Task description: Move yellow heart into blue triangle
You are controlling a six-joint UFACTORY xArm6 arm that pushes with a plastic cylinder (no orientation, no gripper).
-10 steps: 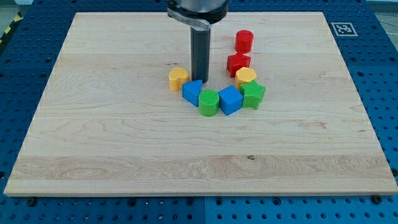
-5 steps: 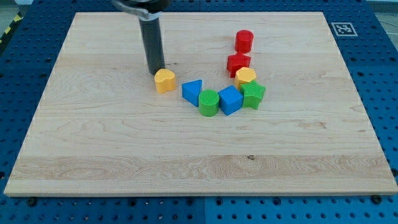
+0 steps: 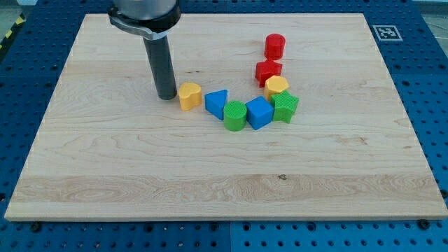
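The yellow heart point(image 3: 188, 95) lies on the wooden board, just left of the blue triangle point(image 3: 217, 103), with a narrow gap between them. My tip point(image 3: 166, 96) stands on the board right beside the heart's left side, close to touching it. The rod rises up to the view's top.
A green cylinder point(image 3: 235, 115), a blue cube point(image 3: 259, 113) and a green star-like block point(image 3: 285, 106) curve rightward from the triangle. A yellow block point(image 3: 276, 86), a red star-like block point(image 3: 268, 71) and a red cylinder point(image 3: 275, 46) stand above them. The board's edge point(image 3: 224, 218) runs along the bottom.
My tip moved from beside the blue triangle leftward, then to the heart's left side. The yellow heart was displaced left, then shifted slightly right toward the triangle.
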